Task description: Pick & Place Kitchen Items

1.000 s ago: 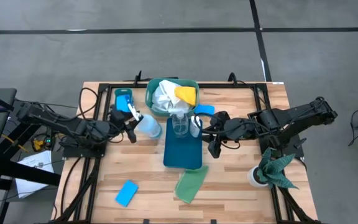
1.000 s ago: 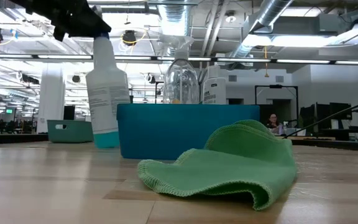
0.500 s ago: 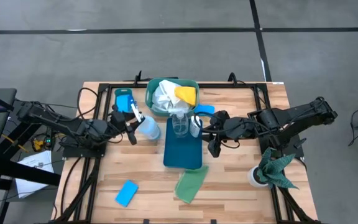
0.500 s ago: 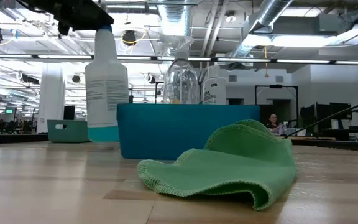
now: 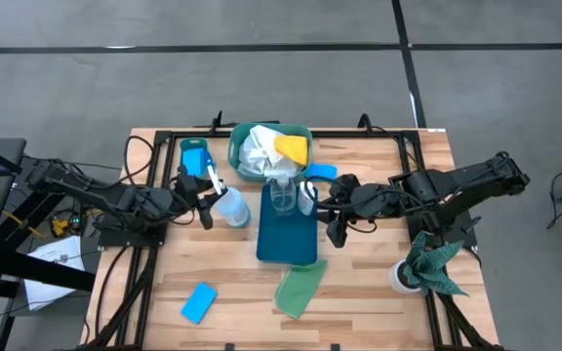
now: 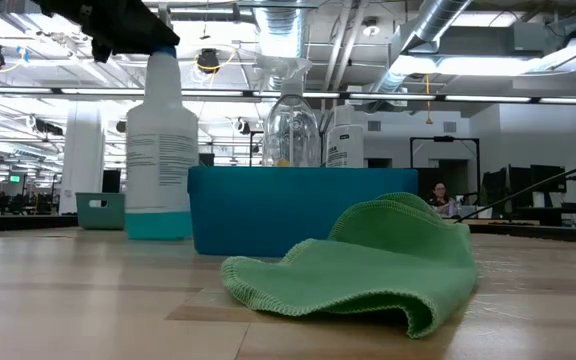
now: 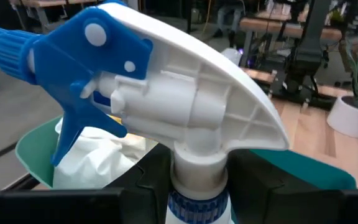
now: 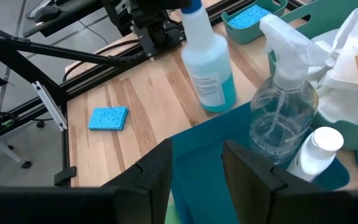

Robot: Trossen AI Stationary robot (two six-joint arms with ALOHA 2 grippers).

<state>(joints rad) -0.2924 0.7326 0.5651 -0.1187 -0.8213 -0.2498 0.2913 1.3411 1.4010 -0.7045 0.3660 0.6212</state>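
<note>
A spray bottle (image 5: 232, 206) with a blue trigger and blue liquid stands upright just left of the blue bin (image 5: 288, 244). My left gripper (image 5: 208, 189) is shut on it below the trigger head. A clear spray bottle (image 5: 283, 194) and a small white bottle (image 5: 306, 195) stand inside the bin at its far end. My right gripper (image 5: 328, 207) hovers open above the bin's right side, with only the bin showing between its fingers (image 8: 247, 171). A light-green cloth (image 5: 301, 290) lies crumpled in front of the bin, and a blue sponge (image 5: 198, 302) lies near the front left. My left gripper pinches the spray bottle's neck (image 7: 197, 180) between its two fingers, just under the white and blue trigger head. The fingers come nearly level from the table's left. The bottle hangs upright with its base (image 6: 158, 232) at table height; whether it rests there I cannot tell.
A green tub (image 5: 301, 136) at the far edge holds white and yellow cloths. Left of it is a small teal tray (image 5: 183, 148) with a sponge, and right of it lies another blue sponge (image 5: 323, 172). A white pot with a green leafy plant stands at the right.
My left gripper has turned a little at the wrist and swung the spray bottle from tilted to upright. The bottle's base has moved toward the table's left, away from the blue bin.
</note>
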